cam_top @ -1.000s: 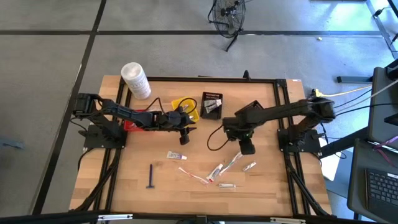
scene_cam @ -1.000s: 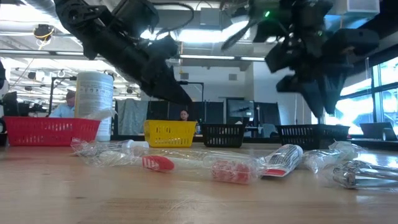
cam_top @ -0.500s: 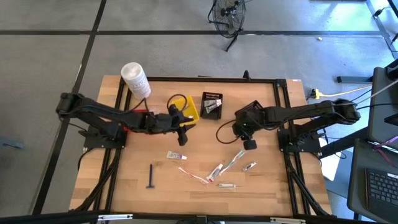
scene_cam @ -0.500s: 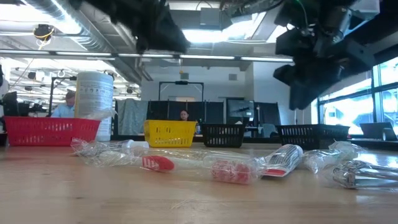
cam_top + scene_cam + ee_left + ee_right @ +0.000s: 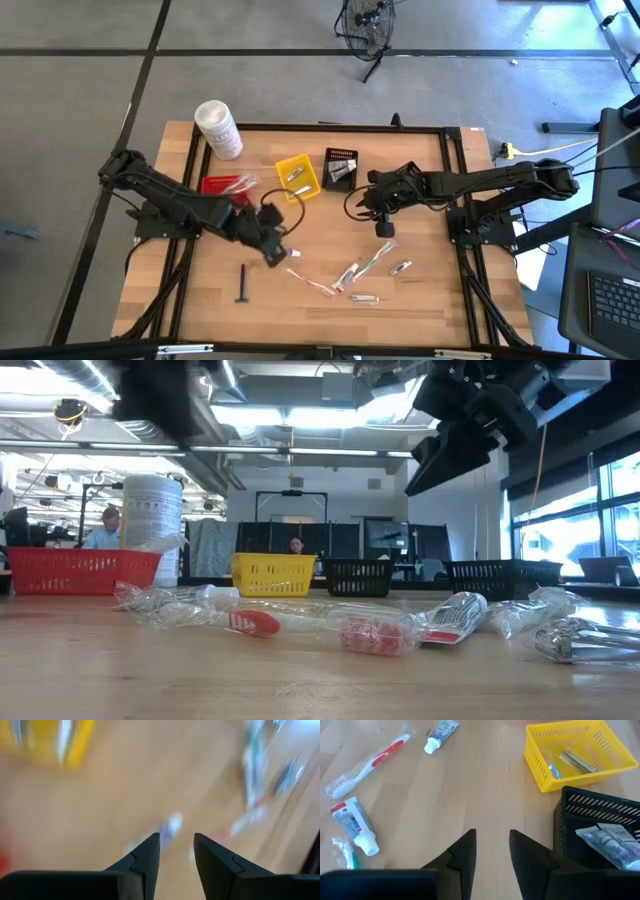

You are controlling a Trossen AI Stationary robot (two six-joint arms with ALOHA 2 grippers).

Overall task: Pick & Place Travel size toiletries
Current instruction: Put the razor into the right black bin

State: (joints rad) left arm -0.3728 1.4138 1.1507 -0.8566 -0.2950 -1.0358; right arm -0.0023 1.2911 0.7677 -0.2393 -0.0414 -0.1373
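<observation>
We start with the light wooden table (image 5: 320,200), which carries the sorting layout. The tall white cylindrical tub (image 5: 218,128) stands at the far left corner, clear of the work. Four small slotted baskets sit in a row at the far side as drop points: red (image 5: 222,185), yellow (image 5: 298,176) holding silvery sachets, black (image 5: 340,168) holding small tubes, and a second black one.

The left gripper (image 5: 272,248) moves well above the small white and purple-blue tube with a white cap (image 5: 284,251), its fingers a narrow gap apart and empty, which we judge a pick approach. The right gripper (image 5: 384,226) hangs beside a black basket, likewise narrowly parted and empty.

The remaining toiletries lie loose at the near centre: wrapped toothbrush (image 5: 367,762), tubes, black razor (image 5: 243,283).
</observation>
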